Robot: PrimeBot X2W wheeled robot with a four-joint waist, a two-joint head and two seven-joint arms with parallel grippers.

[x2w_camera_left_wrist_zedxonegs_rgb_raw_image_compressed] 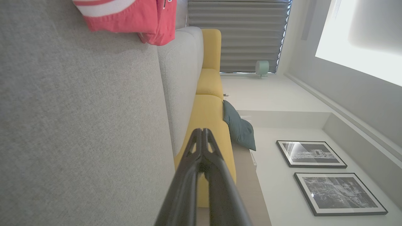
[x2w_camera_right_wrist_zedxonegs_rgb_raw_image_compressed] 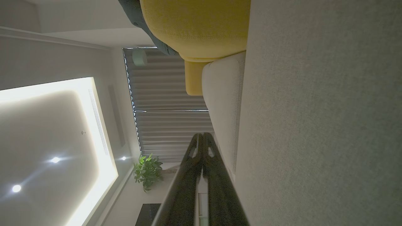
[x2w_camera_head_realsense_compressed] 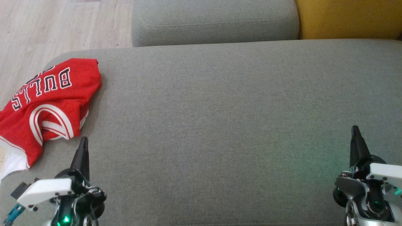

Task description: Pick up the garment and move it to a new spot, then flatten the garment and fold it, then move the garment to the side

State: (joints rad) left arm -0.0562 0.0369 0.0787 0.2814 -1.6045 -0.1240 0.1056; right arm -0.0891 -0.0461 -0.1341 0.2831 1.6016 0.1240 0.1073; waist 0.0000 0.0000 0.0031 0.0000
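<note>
The garment [x2w_camera_head_realsense_compressed: 47, 106] is a red basketball jersey with white trim and lettering, bunched up at the left edge of the grey seat cushion [x2w_camera_head_realsense_compressed: 220, 125]; part of it hangs over the cushion's edge. My left gripper [x2w_camera_head_realsense_compressed: 83, 141] is shut and empty, its tips just right of and nearer than the jersey's lower hem, apart from it. In the left wrist view the jersey [x2w_camera_left_wrist_zedxonegs_rgb_raw_image_compressed: 132, 18] lies at the top, well beyond the shut left gripper [x2w_camera_left_wrist_zedxonegs_rgb_raw_image_compressed: 202, 131]. Far across the cushion, my right gripper [x2w_camera_head_realsense_compressed: 355, 129] rests shut and empty; its wrist view shows the right gripper [x2w_camera_right_wrist_zedxonegs_rgb_raw_image_compressed: 202, 135] closed.
A grey back cushion [x2w_camera_head_realsense_compressed: 216, 22] lies beyond the seat, with a yellow cushion [x2w_camera_head_realsense_compressed: 348, 18] to its right. Wooden floor [x2w_camera_head_realsense_compressed: 47, 28] lies to the left of the sofa. The wrist views show blinds [x2w_camera_left_wrist_zedxonegs_rgb_raw_image_compressed: 238, 34], a teal pillow [x2w_camera_left_wrist_zedxonegs_rgb_raw_image_compressed: 240, 128], framed pictures [x2w_camera_left_wrist_zedxonegs_rgb_raw_image_compressed: 311, 153] and a plant [x2w_camera_right_wrist_zedxonegs_rgb_raw_image_compressed: 147, 171].
</note>
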